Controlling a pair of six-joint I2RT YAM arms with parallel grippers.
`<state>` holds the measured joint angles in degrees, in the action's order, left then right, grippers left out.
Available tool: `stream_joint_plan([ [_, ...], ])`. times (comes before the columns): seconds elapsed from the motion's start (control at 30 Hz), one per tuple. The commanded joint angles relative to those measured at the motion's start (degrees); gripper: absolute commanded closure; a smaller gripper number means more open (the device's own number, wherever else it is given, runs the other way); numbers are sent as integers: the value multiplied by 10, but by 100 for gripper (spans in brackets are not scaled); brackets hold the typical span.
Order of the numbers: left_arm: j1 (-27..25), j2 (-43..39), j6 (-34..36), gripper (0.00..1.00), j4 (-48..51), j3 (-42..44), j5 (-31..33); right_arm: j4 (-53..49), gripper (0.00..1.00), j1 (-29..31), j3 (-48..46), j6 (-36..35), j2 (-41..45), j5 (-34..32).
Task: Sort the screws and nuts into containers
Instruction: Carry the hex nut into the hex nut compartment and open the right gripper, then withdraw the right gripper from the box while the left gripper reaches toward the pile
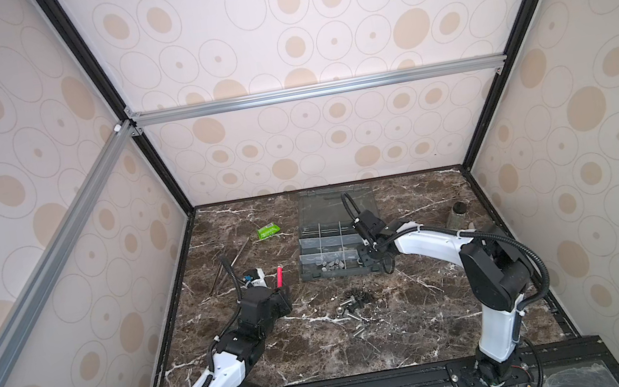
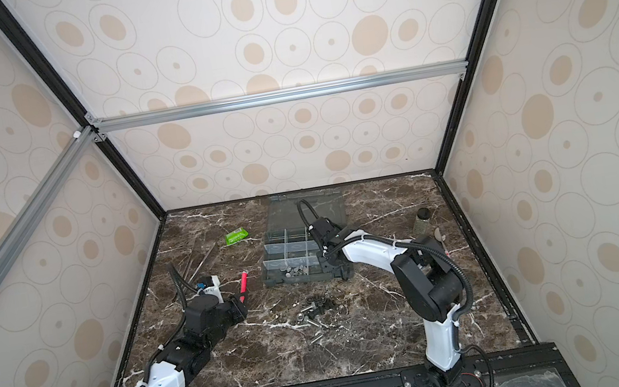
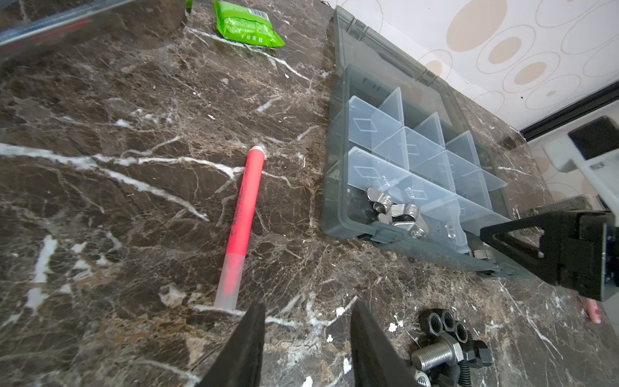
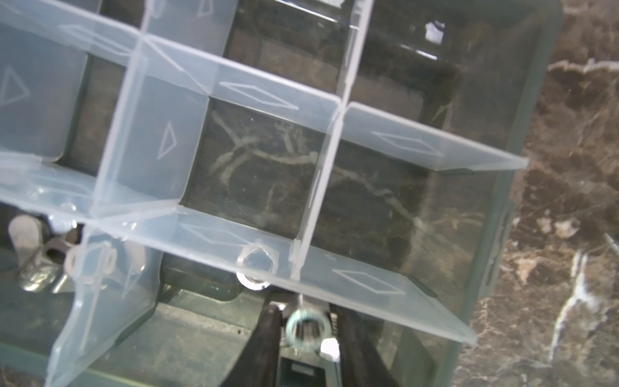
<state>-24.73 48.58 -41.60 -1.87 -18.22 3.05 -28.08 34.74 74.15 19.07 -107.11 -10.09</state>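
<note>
We start at the left. Thin metal tweezers [image 2: 201, 262] lie on the dark stone table [image 1: 425, 323], close to the left wall. Near them is the left gripper [image 3: 306, 335]. Its two black fingers stand apart with only bare table between them, so it holds nothing. A red pen [image 3: 241, 224] lies flat just past its fingertips. Farther back lies a small green packet [image 3: 246, 25].

Next comes the grey box [image 1: 312, 276]. It sits in the middle, toward the back, and its lid [image 1: 322, 207] lies open behind it. Clear walls split it into small compartments [image 3: 418, 147]. Shiny nuts [image 3: 395, 212] with little wings lie in the near left one.

In front of the box, on the table between the two arms, is a small pile. It has silver screws [image 3: 433, 357] and black nuts [image 3: 447, 323] with six sides, only some of them touching.

The right gripper [image 4: 306, 313] reaches down into the near right corner of the box. Its fingers are only a little apart, and a round silver nut [image 4: 306, 326] sits right between them. That nut looks blurry, so we cannot tell if the fingers squeeze it. One more silver nut [image 4: 254, 268] lies close by, against a clear wall.

Far to the right, near the back, stands a little jar [image 1: 459, 213] with a black cap.
</note>
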Motion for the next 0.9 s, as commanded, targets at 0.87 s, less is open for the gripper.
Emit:
stream_joint_plan([
  [0.87,5,29,7,57,-31,-8,-23,-10,62,-6,-39,14,114,-1],
])
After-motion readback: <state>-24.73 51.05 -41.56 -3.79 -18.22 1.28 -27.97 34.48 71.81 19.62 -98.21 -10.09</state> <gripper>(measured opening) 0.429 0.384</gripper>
